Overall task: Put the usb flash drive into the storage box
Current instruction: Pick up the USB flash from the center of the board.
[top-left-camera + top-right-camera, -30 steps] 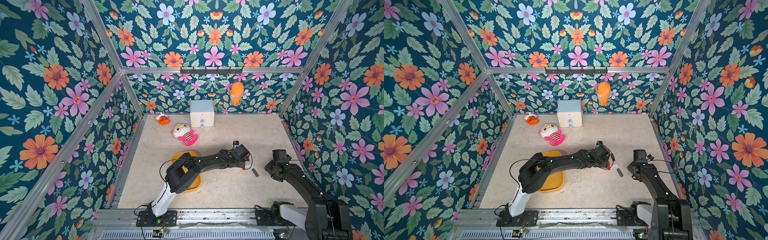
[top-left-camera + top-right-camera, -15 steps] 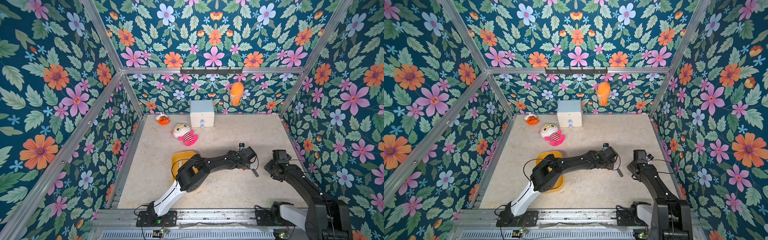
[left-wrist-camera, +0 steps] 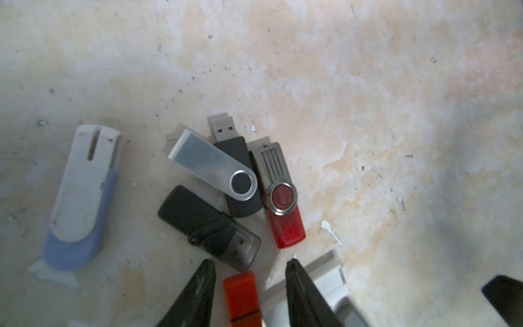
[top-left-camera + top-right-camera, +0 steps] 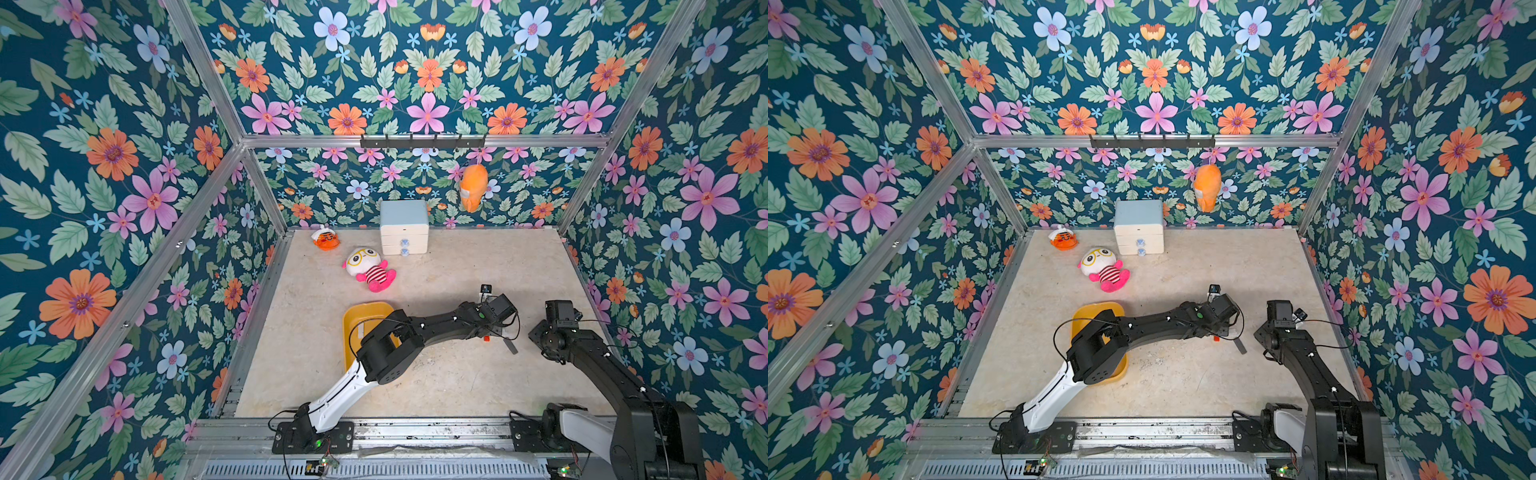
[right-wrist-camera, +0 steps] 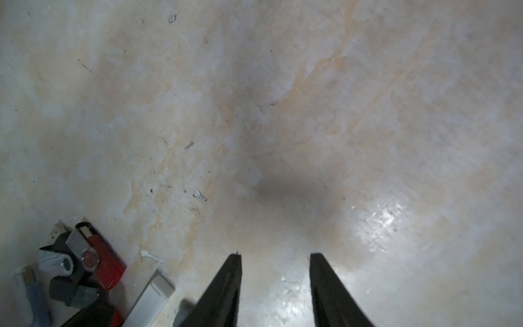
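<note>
left jaws: narrowly astride orange plastic flash drive [image 3: 240, 294] | right jaws: apart, empty

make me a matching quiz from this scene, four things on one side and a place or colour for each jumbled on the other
Things:
1. box
2. chest
3. doll
4. orange drive

Place or colour:
a. white with a pale blue top
b. white head, red-and-white striped body
c. between the left fingers
d. yellow, partly hidden by the left arm

Pairs: 1-d, 2-a, 3-b, 4-c
</note>
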Tool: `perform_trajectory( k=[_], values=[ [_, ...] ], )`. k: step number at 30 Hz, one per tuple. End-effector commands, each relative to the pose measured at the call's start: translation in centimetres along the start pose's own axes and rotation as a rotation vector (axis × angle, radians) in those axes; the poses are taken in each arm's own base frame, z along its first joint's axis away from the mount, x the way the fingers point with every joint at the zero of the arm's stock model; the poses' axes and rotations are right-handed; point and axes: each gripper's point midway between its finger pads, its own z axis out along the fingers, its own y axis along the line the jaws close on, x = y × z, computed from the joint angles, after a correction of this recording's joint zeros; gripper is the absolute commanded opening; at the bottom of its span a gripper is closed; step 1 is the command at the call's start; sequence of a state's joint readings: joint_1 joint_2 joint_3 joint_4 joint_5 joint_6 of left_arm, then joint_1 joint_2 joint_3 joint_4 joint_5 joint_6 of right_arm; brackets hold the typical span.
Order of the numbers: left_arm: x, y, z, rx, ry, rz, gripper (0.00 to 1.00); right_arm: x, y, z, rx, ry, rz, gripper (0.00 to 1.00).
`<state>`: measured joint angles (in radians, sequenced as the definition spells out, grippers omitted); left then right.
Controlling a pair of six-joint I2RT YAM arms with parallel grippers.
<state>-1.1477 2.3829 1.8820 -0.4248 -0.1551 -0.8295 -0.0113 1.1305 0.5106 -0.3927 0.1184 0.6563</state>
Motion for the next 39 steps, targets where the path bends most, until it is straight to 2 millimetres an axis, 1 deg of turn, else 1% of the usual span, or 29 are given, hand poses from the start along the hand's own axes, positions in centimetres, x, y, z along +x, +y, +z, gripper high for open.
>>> perform_trajectory(
  k=[1, 6, 9, 12, 15, 19, 21, 28, 34, 39],
  values=[
    [4.7, 4.2, -0.3, -0.139, 0.168, 0.063, 0.45, -0.1, 0.2, -0.1, -0.010, -0.005, -0.005, 0.45],
    [5.9, 5.3, -0.9, -0.155, 0.194, 0.080, 0.45, -0.1, 0.2, 0.0, -0.012, -0.004, -0.006, 0.45],
    [6.3, 5.3, -0.7, -0.153, 0.207, 0.091, 0.45, -0.1, 0.3, -0.1, -0.012, -0.005, -0.006, 0.46],
    [6.3, 5.0, -0.6, -0.149, 0.214, 0.098, 0.44, -0.2, 0.3, -0.1, -0.012, -0.005, -0.006, 0.46],
    [5.9, 4.1, -1.1, -0.111, 0.208, 0.092, 0.46, -0.1, 0.2, -0.1, -0.012, -0.005, -0.006, 0.46],
    [5.5, 1.9, -1.6, -0.024, 0.200, 0.089, 0.46, -0.1, 0.2, 0.0, -0.011, -0.004, -0.007, 0.46],
    [5.6, 1.6, -1.6, -0.022, 0.195, 0.096, 0.46, -0.1, 0.2, -0.1, -0.011, -0.007, -0.006, 0.46],
    [7.2, 4.0, -0.8, -0.125, 0.234, 0.123, 0.45, -0.1, 0.2, 0.0, -0.012, -0.005, -0.008, 0.46],
    [8.0, 6.5, -0.3, -0.244, 0.266, 0.182, 0.43, -0.1, 0.3, 0.0, -0.011, -0.001, -0.009, 0.46],
    [8.3, 8.7, -1.1, -0.342, 0.289, 0.234, 0.41, 0.0, 0.3, 0.1, -0.010, 0.002, -0.010, 0.46]
  ],
)
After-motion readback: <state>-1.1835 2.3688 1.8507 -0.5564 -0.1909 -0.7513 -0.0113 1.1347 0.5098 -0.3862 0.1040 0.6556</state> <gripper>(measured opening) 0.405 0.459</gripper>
